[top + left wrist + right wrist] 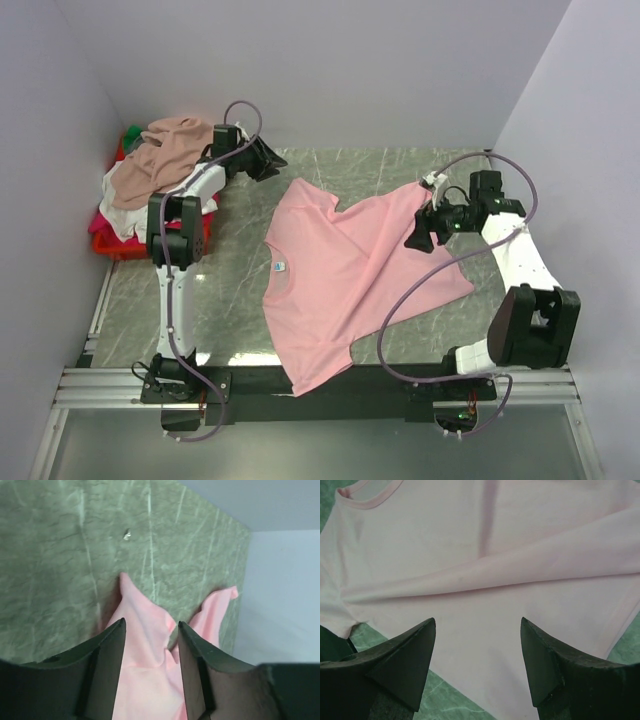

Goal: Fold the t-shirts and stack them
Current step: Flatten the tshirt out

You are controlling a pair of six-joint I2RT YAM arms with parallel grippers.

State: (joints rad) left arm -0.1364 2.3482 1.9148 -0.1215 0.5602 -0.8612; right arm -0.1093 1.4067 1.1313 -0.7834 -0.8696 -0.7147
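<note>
Looking down from the top camera, you get the green veined table [240, 300], the light pink t-shirt [340, 270] lying creased across its middle, a heap of tan and white t-shirts [160, 160] slumped over the red basket [110, 245] at the far left, and the small blue-white neck label [281, 267]. Your left wrist view shows the left gripper [150, 625] with dark wedge fingers apart and nothing between them, over a soft peaked sleeve; your right wrist view shows the right gripper [477, 625] spread wide above smooth cloth with one long fold and a ribbed collar [370, 500]
</note>
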